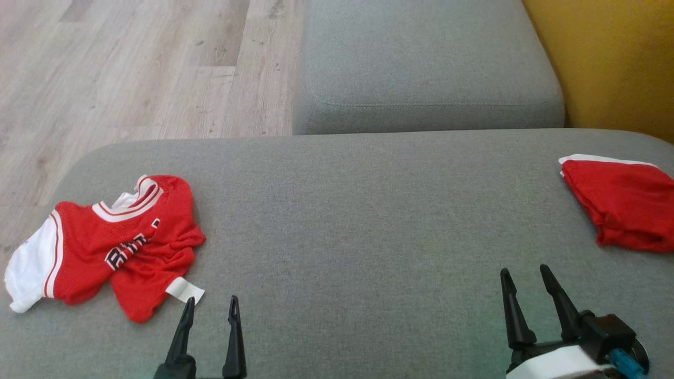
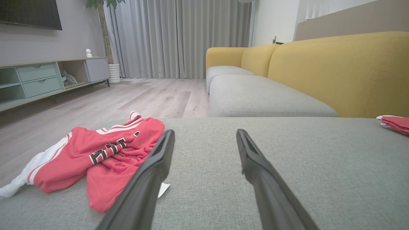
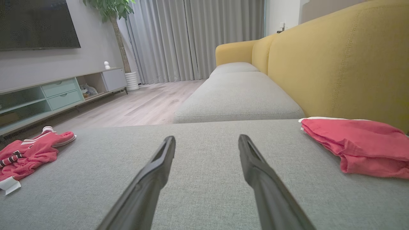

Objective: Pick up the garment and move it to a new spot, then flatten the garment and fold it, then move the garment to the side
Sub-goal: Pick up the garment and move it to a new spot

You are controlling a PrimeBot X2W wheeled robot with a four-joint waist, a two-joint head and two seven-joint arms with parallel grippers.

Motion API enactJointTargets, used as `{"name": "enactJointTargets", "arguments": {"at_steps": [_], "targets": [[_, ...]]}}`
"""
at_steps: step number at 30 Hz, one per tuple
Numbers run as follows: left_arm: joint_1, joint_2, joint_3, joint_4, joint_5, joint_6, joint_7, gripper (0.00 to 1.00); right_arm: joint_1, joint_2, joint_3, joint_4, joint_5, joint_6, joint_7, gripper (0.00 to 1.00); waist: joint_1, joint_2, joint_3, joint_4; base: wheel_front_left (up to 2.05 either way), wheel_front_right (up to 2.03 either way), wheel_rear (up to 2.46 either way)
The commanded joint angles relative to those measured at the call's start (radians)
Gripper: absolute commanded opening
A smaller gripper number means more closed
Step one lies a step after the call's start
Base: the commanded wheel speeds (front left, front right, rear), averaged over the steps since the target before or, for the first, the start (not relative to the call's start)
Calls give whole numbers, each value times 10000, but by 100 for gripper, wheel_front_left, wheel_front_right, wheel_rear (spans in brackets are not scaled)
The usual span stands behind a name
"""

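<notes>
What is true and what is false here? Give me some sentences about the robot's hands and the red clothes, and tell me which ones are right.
1. The red and white jersey lies close to the left hand. True.
2. The right hand is holding the folded red garment. False: that hand is open and empty, and the garment lies apart from it.
3. Both pieces of clothing lie on the grey cushion. True.
4. The jersey is neatly folded. False: it is crumpled and bunched up.
5. The sofa back is blue. False: it is yellow.
</notes>
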Motion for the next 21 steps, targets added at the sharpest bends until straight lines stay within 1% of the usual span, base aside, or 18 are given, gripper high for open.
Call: {"name": "enactJointTargets", "arguments": {"at_steps": [1, 14, 21], "targets": [[-327, -13, 405, -327, 110, 23, -51, 100, -356, -49, 240, -387, -60, -7, -134, 100, 2, -1, -43, -33, 0, 0, 0], [-242, -13, 445, -254, 264, -77, -51, 100, -163, -32, 174, -522, -159, -7, -135, 100, 2, -1, -137, -73, 0, 0, 0], [-260, -13, 544, -258, 301, -2, -51, 100, -82, -31, 84, -523, -46, -7, -135, 100, 2, -1, -165, -91, 0, 0, 0]]}}
